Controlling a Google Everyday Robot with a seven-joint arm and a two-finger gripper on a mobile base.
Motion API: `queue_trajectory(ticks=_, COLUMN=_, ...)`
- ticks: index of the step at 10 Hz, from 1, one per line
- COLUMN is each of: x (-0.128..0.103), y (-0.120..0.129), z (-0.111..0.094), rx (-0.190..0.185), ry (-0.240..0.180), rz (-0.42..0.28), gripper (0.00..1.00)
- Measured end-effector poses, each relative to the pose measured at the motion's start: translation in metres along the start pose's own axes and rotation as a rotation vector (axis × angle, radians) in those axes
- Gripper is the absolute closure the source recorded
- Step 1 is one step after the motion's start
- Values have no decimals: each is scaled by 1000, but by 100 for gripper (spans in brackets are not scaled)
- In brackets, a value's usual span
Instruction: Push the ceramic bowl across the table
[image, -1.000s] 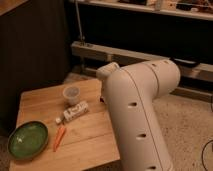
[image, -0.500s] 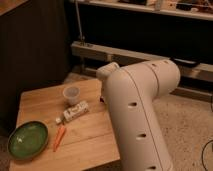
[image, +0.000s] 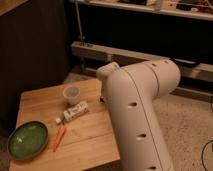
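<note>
Ceramic bowl (image: 28, 139): wide, shallow, glossy green inside with a darker rim; it sits upright at the front left corner of the tabletop, close to both edges.
Tabletop (image: 92, 140): light wooden planks, square, seen from above at an angle; it carries five items, one of them a box mostly hidden by the arm.
Orange stick (image: 59, 137): thin, carrot-coloured, lying flat just right of the bowl, apart from its rim.
White tube (image: 75, 112): lying on its side, slanted, its small cap end pointing toward the bowl; it lies behind the orange stick, near the middle of the tabletop.
Plastic cup (image: 72, 94): small, whitish, translucent, standing upright just behind the tube.
Robot arm (image: 137, 110): bulky white links bent like an elbow, filling the right foreground and covering the tabletop's right edge; well apart from the bowl.
Claw: out of sight in this view; whether it is released or clenched cannot be told.
Floor (image: 192, 125): pale, speckled, right of the arm.
Metal beam (image: 130, 54): long, grey, running behind the tabletop beneath dark shelving.
</note>
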Motion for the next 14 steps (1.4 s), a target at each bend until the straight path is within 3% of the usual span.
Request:
queue_trajectory(ticks=2, x=4, y=9, z=-24, rx=-34, ry=-31, rz=-33, gripper=96)
queue_trajectory(ticks=6, x=29, y=35, z=-111, rx=-125, ry=-105, rz=-155, gripper=96)
queue_trajectory(ticks=7, x=48, y=53, z=-142, rx=-152, ry=-129, rz=-216, gripper=96)
queue_trajectory(ticks=10, x=103, y=111, z=-188, rx=-181, ry=-142, rz=-383, gripper=96)
queue_trajectory(ticks=12, x=134, y=144, z=-196, rx=-183, ry=-130, rz=-479, gripper=96)
queue_trajectory(ticks=14, x=173, y=191, z=-187, rx=-176, ry=-98, rz=-613, gripper=96)
